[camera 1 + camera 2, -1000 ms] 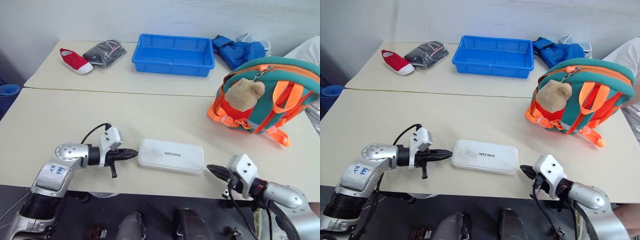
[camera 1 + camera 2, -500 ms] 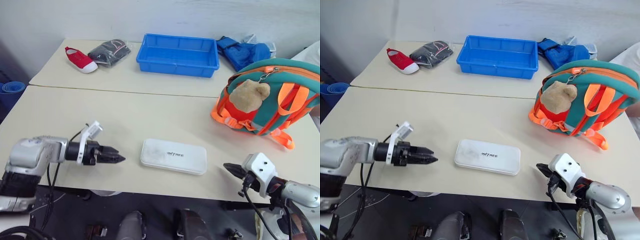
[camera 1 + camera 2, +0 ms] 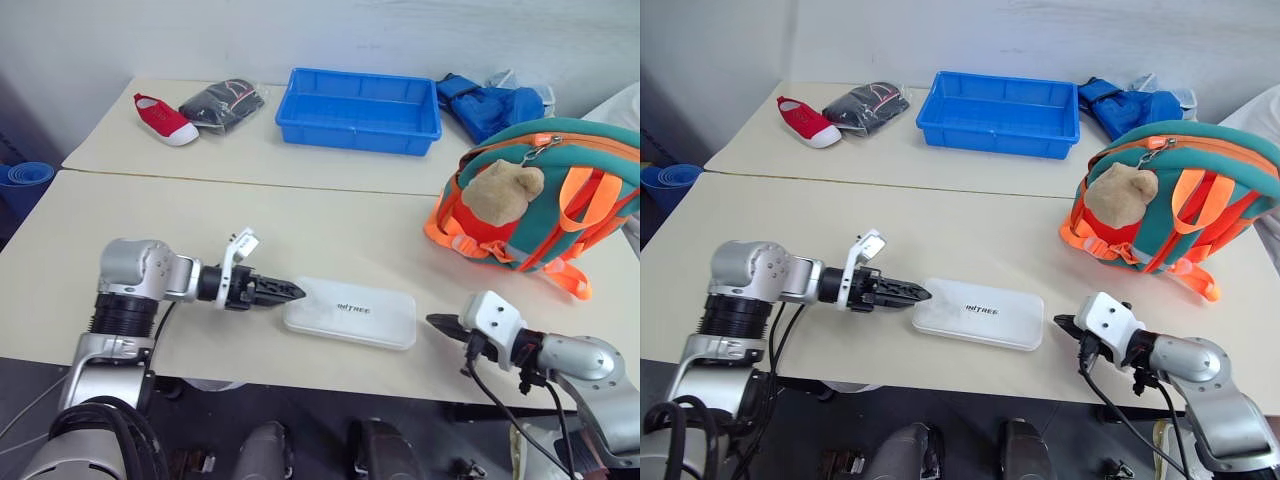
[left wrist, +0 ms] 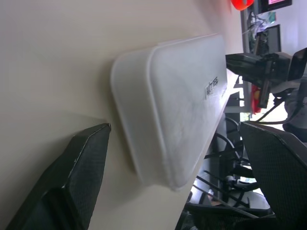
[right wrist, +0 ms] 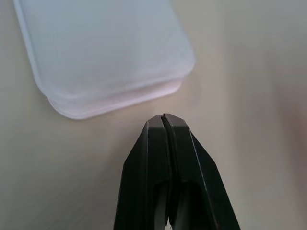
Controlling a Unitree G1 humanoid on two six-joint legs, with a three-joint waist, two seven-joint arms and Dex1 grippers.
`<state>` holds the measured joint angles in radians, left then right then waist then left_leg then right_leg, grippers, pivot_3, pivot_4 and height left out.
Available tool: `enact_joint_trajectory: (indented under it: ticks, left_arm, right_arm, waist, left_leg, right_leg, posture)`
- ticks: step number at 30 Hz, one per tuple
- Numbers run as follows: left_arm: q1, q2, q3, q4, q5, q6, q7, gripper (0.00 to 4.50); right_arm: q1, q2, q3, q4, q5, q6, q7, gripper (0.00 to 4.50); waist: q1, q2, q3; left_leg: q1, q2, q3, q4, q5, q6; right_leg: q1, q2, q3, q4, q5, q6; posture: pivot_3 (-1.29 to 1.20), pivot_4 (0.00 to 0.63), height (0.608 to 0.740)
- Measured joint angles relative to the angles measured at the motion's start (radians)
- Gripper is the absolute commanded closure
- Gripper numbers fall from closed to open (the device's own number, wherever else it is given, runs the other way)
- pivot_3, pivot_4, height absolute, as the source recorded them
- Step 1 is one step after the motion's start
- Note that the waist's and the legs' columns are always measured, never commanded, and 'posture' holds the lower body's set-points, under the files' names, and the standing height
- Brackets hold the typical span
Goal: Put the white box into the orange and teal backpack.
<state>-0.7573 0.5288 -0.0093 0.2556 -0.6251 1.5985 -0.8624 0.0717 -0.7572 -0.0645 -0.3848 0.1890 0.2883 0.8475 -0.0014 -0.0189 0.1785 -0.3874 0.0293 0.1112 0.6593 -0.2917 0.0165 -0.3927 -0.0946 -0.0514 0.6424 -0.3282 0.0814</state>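
Observation:
The white box point(image 3: 350, 312) lies flat near the table's front edge, lettering up. My left gripper point(image 3: 288, 292) is at the box's left end, pointing along the table toward it. In the left wrist view its fingers point(image 4: 76, 177) stand wide open with the box's end point(image 4: 177, 96) between them, touching neither. My right gripper point(image 3: 437, 322) is shut, empty, a little off the box's right end; its tips point(image 5: 163, 119) sit just short of the box's corner point(image 5: 105, 52). The orange and teal backpack point(image 3: 530, 200) stands upright at the right, plush bear facing me.
At the back of the table point(image 3: 300, 220) are a blue tray point(image 3: 358, 108), a red shoe point(image 3: 165, 118), a dark bagged item point(image 3: 222, 103) and a blue bag point(image 3: 490, 100). A seam runs across the table between them and the box.
My left gripper drew away from the box to the left, rolled, opened, and came back to the box's left end. The right gripper edged forward toward the right end.

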Motion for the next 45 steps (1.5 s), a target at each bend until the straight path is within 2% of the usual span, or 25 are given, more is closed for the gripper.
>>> enact_joint_trajectory:
  ticks: [6,12,16,21,23,24,26,28,30,33,35,37,39,41,45]
  left_arm:
    - [0.043,-0.026,0.014,-0.036,-0.072,-0.008,0.063,0.03]
    - [0.047,-0.078,0.044,-0.039,-0.081,-0.003,0.096,0.03]
    - [0.039,-0.097,0.071,0.005,-0.101,0.011,0.118,0.87]
    - [0.040,-0.091,0.085,0.020,-0.207,0.015,0.121,2.42]
    - [0.055,-0.063,0.084,0.010,-0.257,0.015,0.114,3.02]
    - [0.072,-0.036,0.085,-0.007,-0.281,0.015,0.101,3.19]
    - [0.120,0.001,0.079,-0.071,-0.291,-0.005,0.071,3.20]
    - [0.162,0.015,0.057,-0.125,-0.282,-0.064,0.039,3.20]
    - [0.187,0.013,0.034,-0.136,-0.238,-0.207,-0.001,3.20]
    - [0.201,0.021,0.038,-0.130,-0.187,-0.397,-0.069,3.20]
    - [0.206,0.064,0.034,-0.142,-0.168,-0.536,-0.197,3.20]
    - [0.206,0.109,0.023,-0.160,-0.140,-0.634,-0.296,3.20]
    - [0.205,0.108,0.039,-0.155,-0.123,-0.747,-0.382,3.20]
    - [0.197,0.101,0.047,-0.150,-0.118,-0.818,-0.435,3.20]
    - [0.172,0.103,0.020,-0.124,-0.075,-0.908,-0.511,3.20]
  right_arm:
    - [-0.076,0.025,0.061,0.051,-0.022,0.021,-0.016,4.50]
    - [-0.132,0.063,0.123,0.064,-0.024,0.024,-0.019,4.50]
    - [-0.125,0.062,0.120,0.065,-0.025,0.024,-0.025,4.50]
    - [-0.050,0.046,0.083,0.046,-0.018,0.017,-0.020,4.50]
    - [0.028,0.045,0.020,0.005,0.018,0.015,-0.017,4.50]
    - [0.076,0.047,-0.022,-0.015,0.048,0.019,-0.015,4.50]
    - [0.177,0.088,-0.117,-0.060,0.124,0.026,-0.022,4.50]
    - [0.253,0.135,-0.193,-0.096,0.188,0.036,-0.039,4.14]
    - [0.331,0.170,-0.304,-0.122,0.253,0.045,-0.058,3.65]
    - [0.386,0.190,-0.453,-0.122,0.312,0.045,-0.084,2.59]
    - [0.397,0.197,-0.587,-0.110,0.353,0.041,-0.111,1.93]
    - [0.391,0.186,-0.662,-0.082,0.378,0.040,-0.120,1.25]
    - [0.356,0.142,-0.697,0.002,0.389,0.042,-0.111,0.53]
    - [0.290,0.077,-0.701,0.100,0.403,0.045,-0.071,0.01]
    - [0.069,-0.060,-0.624,0.274,0.416,0.048,0.030,0.01]
  waist:
    - [0.001,0.000,0.000]
    - [0.005,0.000,0.000]
    - [0.002,0.000,0.000]
    - [0.000,0.000,0.000]
    - [0.000,0.000,0.000]
    - [0.000,0.000,0.000]
    - [-0.001,0.000,0.000]
    - [0.000,0.000,0.000]
    - [0.001,0.000,0.000]
    - [0.001,0.000,0.000]
    - [-0.003,0.000,0.000]
    - [-0.005,0.000,0.000]
    - [-0.004,0.001,0.000]
    - [-0.005,0.001,0.000]
    - [-0.011,0.001,0.000]
  left_leg:
    - [0.001,0.000,0.000,0.001,0.000,-0.001]
    - [0.000,-0.001,0.000,0.001,0.000,-0.001]
    - [-0.001,-0.001,0.000,0.001,0.000,-0.001]
    - [-0.001,0.000,-0.001,0.001,-0.001,-0.001]
    - [-0.001,0.000,-0.001,0.001,-0.001,-0.002]
    - [-0.001,0.001,-0.001,0.000,-0.001,-0.002]
    - [0.000,0.001,-0.001,-0.001,-0.001,-0.003]
    - [0.000,0.001,-0.001,-0.001,-0.001,-0.003]
    - [0.001,0.000,-0.001,-0.001,-0.002,-0.003]
    - [0.000,0.000,-0.001,-0.002,-0.003,-0.004]
    - [0.001,0.001,0.000,-0.005,-0.003,-0.004]
    - [0.003,0.001,0.001,-0.009,-0.002,-0.004]
    - [0.003,0.001,0.002,-0.010,-0.001,-0.003]
    - [0.003,0.000,0.003,-0.009,-0.001,-0.001]
    - [0.003,0.000,0.003,-0.008,0.000,0.000]
  right_leg:
    - [0.001,-0.001,0.000,0.000,0.000,0.000]
    - [0.001,-0.001,-0.001,0.000,0.000,0.000]
    - [0.000,-0.001,-0.001,0.000,0.000,0.000]
    - [0.000,0.000,-0.001,0.000,0.000,0.000]
    - [0.000,0.000,-0.001,0.000,0.000,0.000]
    - [0.000,0.000,-0.001,0.000,0.000,0.000]
    - [0.000,0.000,0.000,-0.001,0.000,-0.001]
    - [0.000,0.000,0.000,-0.001,0.000,-0.001]
    - [0.001,0.000,0.000,-0.001,0.000,-0.001]
    - [0.000,-0.001,0.000,-0.001,0.000,-0.001]
    - [0.000,0.000,0.001,-0.003,-0.001,-0.001]
    - [0.001,0.000,0.001,-0.005,-0.001,-0.002]
    - [0.000,0.000,0.001,-0.006,-0.001,-0.002]
    - [0.000,0.000,0.002,-0.006,-0.001,-0.002]
    - [0.000,0.000,0.002,-0.004,0.000,-0.001]
  posture:
    - [0.00,0.150,0.740]
    - [0.00,0.150,0.740]
    - [0.00,0.150,0.740]
    - [0.00,0.150,0.740]
    - [0.00,0.150,0.740]
    - [0.00,0.150,0.740]
    - [0.00,0.150,0.740]
    - [0.00,0.150,0.740]
    - [0.00,0.150,0.740]
    - [0.00,0.150,0.740]
    - [0.00,0.150,0.740]
    - [0.00,0.150,0.740]
    - [0.00,0.150,0.740]
    - [0.00,0.150,0.740]
    - [0.00,0.150,0.740]
